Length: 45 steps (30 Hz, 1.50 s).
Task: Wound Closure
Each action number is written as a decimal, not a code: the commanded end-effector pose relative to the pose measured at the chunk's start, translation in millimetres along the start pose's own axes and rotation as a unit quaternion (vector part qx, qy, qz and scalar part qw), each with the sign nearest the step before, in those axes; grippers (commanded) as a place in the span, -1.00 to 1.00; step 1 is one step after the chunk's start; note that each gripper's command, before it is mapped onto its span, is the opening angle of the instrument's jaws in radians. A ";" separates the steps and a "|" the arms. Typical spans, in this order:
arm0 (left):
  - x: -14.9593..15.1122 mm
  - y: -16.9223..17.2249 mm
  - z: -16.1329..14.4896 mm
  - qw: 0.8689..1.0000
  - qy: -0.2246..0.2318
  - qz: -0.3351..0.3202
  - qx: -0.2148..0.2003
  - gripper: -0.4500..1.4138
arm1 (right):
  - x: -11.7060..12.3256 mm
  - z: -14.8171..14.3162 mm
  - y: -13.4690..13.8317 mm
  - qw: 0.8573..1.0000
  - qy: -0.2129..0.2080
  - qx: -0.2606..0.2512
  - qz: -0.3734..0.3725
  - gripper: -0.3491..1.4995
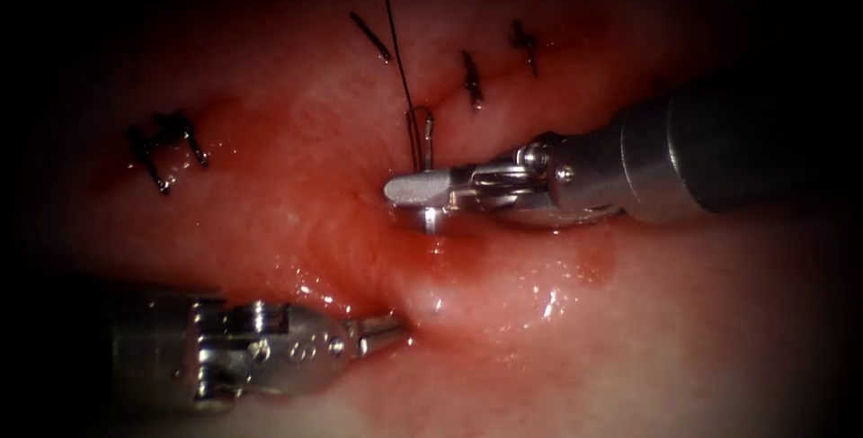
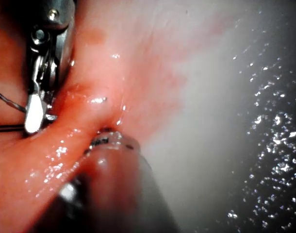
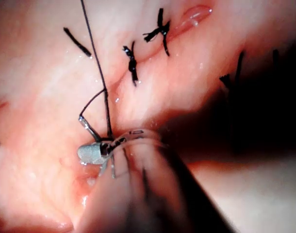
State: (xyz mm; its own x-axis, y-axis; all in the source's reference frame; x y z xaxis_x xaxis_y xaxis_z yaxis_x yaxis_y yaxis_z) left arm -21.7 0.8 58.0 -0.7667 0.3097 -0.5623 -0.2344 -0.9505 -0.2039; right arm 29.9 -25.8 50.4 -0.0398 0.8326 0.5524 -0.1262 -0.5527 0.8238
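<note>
Needle (image 1: 428, 137) in right pincer (image 1: 422, 200), perhaps four stitches (image 1: 471, 80)

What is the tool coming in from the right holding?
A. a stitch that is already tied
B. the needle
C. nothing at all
B. The right end effector is shut on the needle near its thread end, and the thread runs up from there across the tissue.

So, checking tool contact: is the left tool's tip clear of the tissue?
No: the left tool has its tip pressed into the tissue just below the cut, in the endoscope view.
</note>
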 end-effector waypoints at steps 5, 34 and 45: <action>-0.3 0.8 0.6 1.000 -0.002 0.001 0.002 -0.64 | -1.9 0.5 0.7 1.000 -0.011 0.001 -0.003 -1.00; -0.2 0.6 0.2 1.000 -0.005 0.000 0.005 -0.64 | -7.5 0.7 0.8 0.999 -0.041 0.009 0.009 -1.00; -0.2 0.5 0.1 1.000 -0.007 -0.001 0.007 -0.64 | -9.0 0.8 1.1 0.999 -0.050 0.011 0.011 -1.00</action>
State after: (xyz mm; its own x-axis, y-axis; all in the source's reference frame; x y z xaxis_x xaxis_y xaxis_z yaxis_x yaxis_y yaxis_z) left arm -21.1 1.3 57.6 -0.7743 0.3100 -0.5517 -0.2451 -0.9507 -0.1901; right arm 30.5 -33.2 46.0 0.0572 0.8117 0.5813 -0.1049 -0.5741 0.8120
